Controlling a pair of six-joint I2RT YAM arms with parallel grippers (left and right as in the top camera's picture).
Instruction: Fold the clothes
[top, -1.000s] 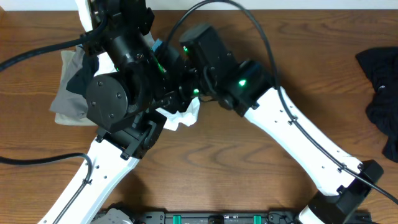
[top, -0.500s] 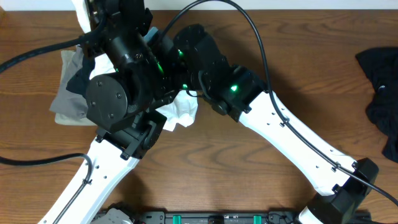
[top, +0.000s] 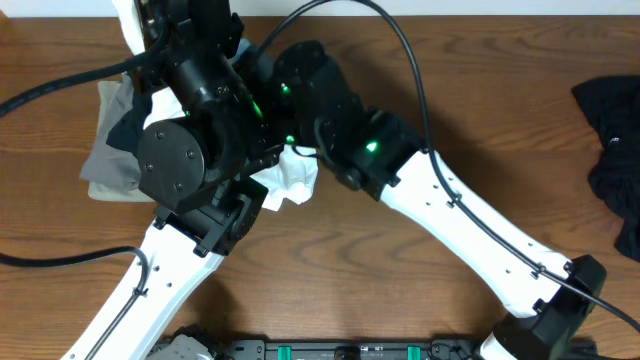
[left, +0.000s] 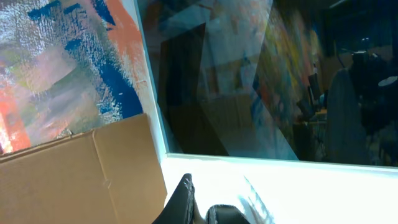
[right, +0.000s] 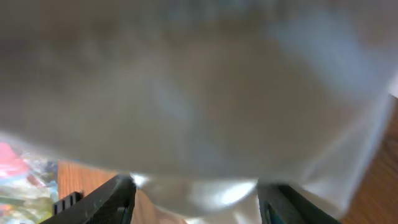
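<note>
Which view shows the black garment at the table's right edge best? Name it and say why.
Overhead: the black garment lies crumpled at the table's right edge, unobstructed though cut by the frame. The left wrist view faces a painting and cardboard; the right wrist view is filled with blurred pale fabric. Neither shows it.

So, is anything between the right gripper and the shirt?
Nothing visible. In the right wrist view, pale blurred fabric, apparently the shirt, fills the frame directly ahead of the open right gripper. From overhead the left arm covers most of the shirt, so that view cannot confirm it.
</note>
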